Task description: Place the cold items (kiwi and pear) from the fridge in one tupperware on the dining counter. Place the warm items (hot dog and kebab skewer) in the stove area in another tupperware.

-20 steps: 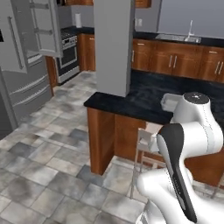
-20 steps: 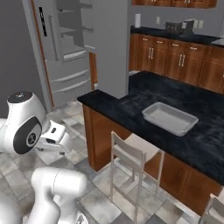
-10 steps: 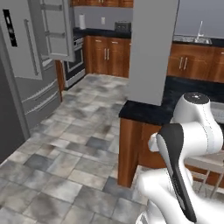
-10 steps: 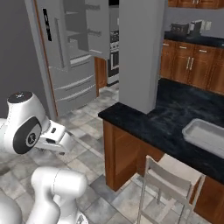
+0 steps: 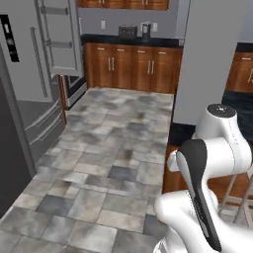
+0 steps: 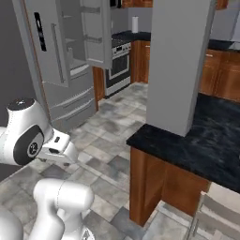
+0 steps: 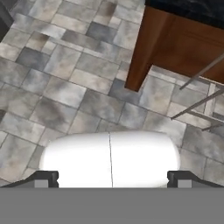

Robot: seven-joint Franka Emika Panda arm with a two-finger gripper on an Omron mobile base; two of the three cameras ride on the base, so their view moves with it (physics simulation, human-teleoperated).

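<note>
While the fridge (image 6: 70, 56) stands open, the pincer (image 7: 112, 177) hangs spread wide, empty.

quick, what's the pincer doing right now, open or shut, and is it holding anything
Pincer: open, its two tips far apart, nothing between them; it points down at the tiled floor.

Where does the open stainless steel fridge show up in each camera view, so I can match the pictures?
Left base view: the grey stainless steel fridge fills the left edge, door swung open at upper left.
Right base view: the fridge stands upper left, door open.
Hand view: not in it.
Shared landmark: the dark-topped wooden counter.
</note>
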